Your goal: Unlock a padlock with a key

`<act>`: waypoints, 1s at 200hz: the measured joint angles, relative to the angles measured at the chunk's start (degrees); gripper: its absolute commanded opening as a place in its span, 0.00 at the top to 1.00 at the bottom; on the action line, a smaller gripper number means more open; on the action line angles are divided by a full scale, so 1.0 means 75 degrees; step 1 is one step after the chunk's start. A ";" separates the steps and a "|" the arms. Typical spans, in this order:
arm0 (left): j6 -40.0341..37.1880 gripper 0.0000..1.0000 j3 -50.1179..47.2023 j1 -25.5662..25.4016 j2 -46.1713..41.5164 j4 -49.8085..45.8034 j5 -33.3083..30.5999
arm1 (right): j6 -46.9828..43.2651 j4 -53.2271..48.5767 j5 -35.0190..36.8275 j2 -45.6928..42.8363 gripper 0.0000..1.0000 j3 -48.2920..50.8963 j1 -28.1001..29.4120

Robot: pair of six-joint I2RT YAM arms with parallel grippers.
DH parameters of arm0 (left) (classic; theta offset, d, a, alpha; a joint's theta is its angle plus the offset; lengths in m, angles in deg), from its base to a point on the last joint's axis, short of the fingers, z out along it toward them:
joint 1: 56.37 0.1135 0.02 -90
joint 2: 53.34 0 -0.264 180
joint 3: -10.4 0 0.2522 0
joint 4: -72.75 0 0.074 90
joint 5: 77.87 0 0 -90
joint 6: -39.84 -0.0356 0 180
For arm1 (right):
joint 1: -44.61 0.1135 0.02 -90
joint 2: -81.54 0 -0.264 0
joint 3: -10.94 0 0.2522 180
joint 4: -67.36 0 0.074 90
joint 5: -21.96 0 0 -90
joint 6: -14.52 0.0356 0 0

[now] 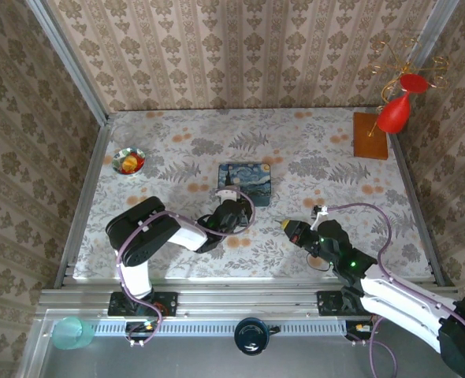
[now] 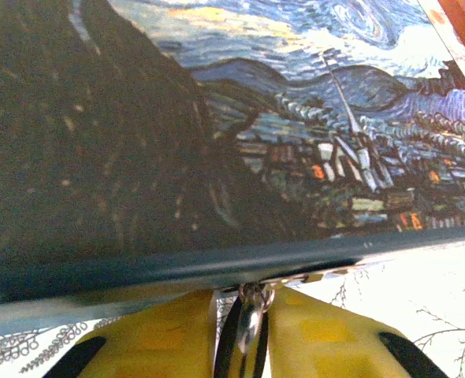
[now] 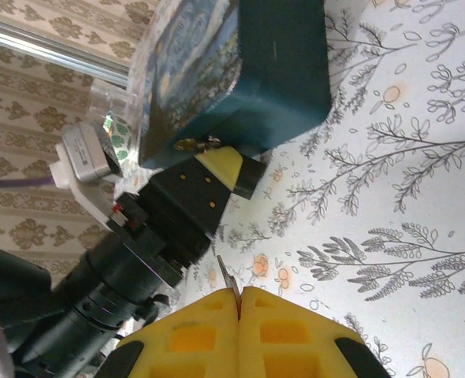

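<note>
My left gripper (image 2: pixel 244 303) is pressed up to the near edge of the blue night-sky tin (image 2: pixel 295 118). Its yellow pads are closing on the padlock (image 2: pixel 250 323), a small dark body with shiny metal showing between them. From the right wrist view, the padlock's metal (image 3: pixel 195 144) sits at the tin's lower edge, just past the left gripper's fingertips (image 3: pixel 221 165). My right gripper (image 3: pixel 239 293) hovers over the table to the right of the tin, shut on the key. The key's thin metal blade (image 3: pixel 227 277) sticks out of the pads, and its head is hidden between them.
The tin (image 1: pixel 246 183) lies mid-table. A small shiny bowl (image 1: pixel 128 161) with red and yellow bits stands at the back left. A wire stand with a red ornament (image 1: pixel 396 112) on a wooden base (image 1: pixel 371 135) is at the back right. Patterned walls enclose the table.
</note>
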 measured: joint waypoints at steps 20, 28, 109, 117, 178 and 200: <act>0.0012 0.87 0.0009 0.0070 -0.0003 0.0029 0.0154 | 0.0006 0.0055 -0.0105 0.0289 1.00 -0.0003 0.0035; 0.0035 0.89 0.0009 0.0093 -0.0009 0.0032 0.0248 | 0.0032 0.0119 -0.0137 0.0431 1.00 -0.0003 0.0035; 0.1906 1.00 -0.0245 0.0323 -0.0408 0.0280 0.1786 | 0.0516 0.1789 -0.0941 0.2871 1.00 -0.0289 0.0006; 0.2209 1.00 -0.0274 0.0341 -0.0408 0.0329 0.2005 | 0.0551 0.1976 -0.0970 0.2999 1.00 -0.0344 -0.0003; 0.3838 1.00 -0.0790 0.0379 -0.0609 0.0935 0.2570 | 0.0848 0.2885 -0.0994 0.3229 1.00 -0.0391 -0.0332; 0.4357 1.00 -0.0915 0.0356 -0.0595 0.1431 0.2567 | 0.0950 0.3034 -0.0979 0.3267 1.00 -0.0388 -0.0332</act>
